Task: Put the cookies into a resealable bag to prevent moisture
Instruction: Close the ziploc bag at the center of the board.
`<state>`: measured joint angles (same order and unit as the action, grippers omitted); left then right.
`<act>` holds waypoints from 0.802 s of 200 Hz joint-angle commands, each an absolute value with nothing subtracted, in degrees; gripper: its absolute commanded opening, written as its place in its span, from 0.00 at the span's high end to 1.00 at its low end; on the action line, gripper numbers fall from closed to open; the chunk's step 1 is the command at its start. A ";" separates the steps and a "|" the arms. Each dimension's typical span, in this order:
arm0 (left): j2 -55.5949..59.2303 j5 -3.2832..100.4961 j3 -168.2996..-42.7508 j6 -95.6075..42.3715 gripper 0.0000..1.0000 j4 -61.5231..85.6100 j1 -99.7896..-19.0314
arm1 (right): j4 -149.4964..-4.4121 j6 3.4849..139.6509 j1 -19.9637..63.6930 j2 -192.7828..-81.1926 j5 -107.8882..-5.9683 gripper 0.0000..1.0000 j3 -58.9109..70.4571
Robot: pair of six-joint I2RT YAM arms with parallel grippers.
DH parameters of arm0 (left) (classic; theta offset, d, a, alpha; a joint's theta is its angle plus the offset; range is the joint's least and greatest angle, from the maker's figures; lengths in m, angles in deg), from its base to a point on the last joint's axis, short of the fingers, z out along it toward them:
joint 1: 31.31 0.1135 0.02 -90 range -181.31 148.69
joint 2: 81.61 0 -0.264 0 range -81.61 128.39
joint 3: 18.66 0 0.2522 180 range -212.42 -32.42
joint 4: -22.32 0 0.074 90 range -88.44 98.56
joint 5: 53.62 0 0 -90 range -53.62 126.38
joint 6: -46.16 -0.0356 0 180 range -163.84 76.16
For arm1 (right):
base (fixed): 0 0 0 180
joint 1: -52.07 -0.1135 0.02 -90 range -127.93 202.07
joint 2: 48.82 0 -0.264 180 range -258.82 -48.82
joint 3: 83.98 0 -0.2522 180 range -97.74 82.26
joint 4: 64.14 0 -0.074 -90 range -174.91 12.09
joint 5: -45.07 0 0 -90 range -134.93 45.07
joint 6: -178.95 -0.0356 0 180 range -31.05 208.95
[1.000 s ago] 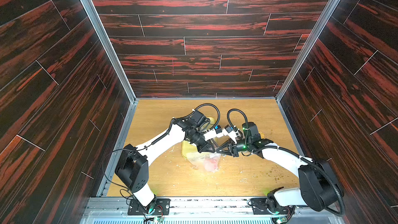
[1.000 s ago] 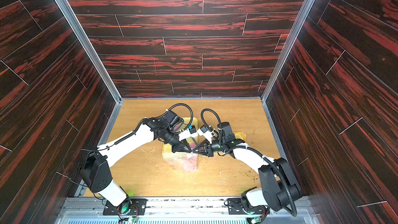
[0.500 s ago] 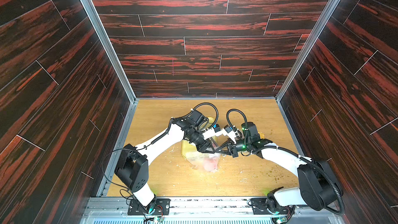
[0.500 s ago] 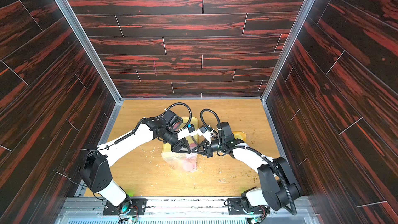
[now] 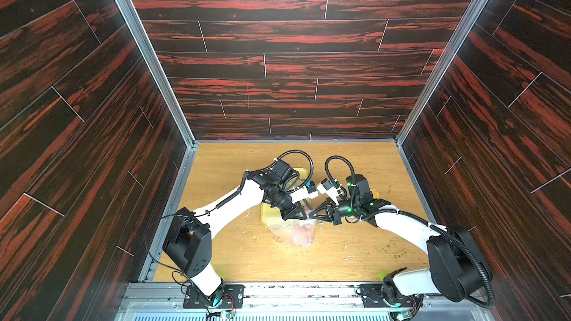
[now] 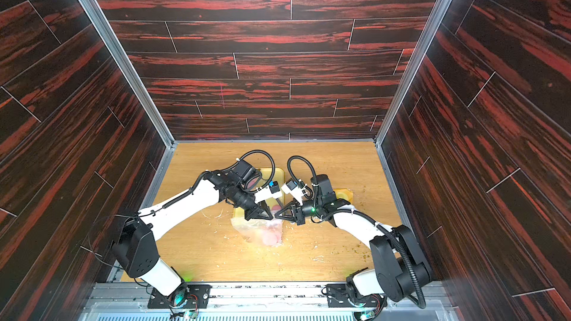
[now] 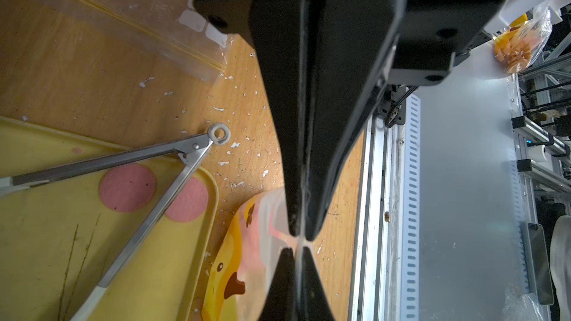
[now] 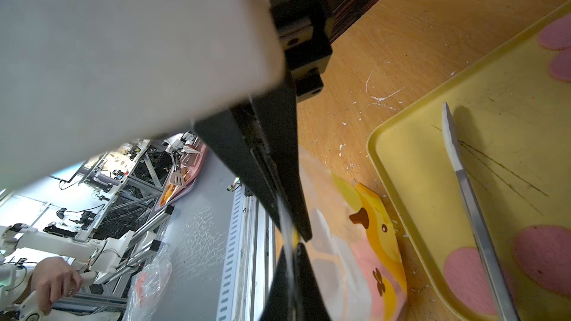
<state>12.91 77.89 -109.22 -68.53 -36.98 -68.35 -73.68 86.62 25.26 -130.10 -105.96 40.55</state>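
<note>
The resealable bag [image 5: 293, 231], clear with a yellow duck print [image 7: 228, 273], hangs from both grippers beside the yellow tray [image 5: 265, 214]. Pink cookies [image 5: 302, 236] show through its film in both top views. Pink round spots are printed on the tray [image 7: 46, 242]. My left gripper [image 7: 297, 251] and right gripper [image 8: 295, 247] meet tip to tip at the bag's top edge. Each one is shut on the thin film. In a top view the left gripper [image 6: 268, 215] and right gripper [image 6: 278, 215] nearly touch.
Metal tongs [image 7: 154, 155] lie across the tray, their hinge ring over its rim. Another clear zip bag [image 7: 139, 10] lies flat on the table. A further bag [image 6: 343, 194] sits under the right arm. White crumbs dot the wood; dark walls close in three sides.
Hardly anything: both grippers remain tip to tip at the bag's top edge, and the bag hangs in the same spot.
</note>
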 commanded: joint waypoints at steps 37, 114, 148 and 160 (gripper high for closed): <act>8.59 74.79 -109.05 -70.05 1.00 -42.21 -66.43 | -77.28 88.69 26.49 -130.24 -106.36 1.00 40.52; 6.79 72.38 -108.21 -70.72 1.00 -47.30 -65.36 | -77.23 88.73 27.72 -129.36 -106.79 1.00 41.30; 5.88 69.69 -107.88 -71.17 0.85 -49.11 -64.89 | -77.21 88.79 28.22 -128.89 -106.73 1.00 41.85; 5.32 69.43 -107.72 -71.09 1.00 -49.53 -64.49 | -77.21 88.78 28.37 -128.85 -106.79 1.00 42.01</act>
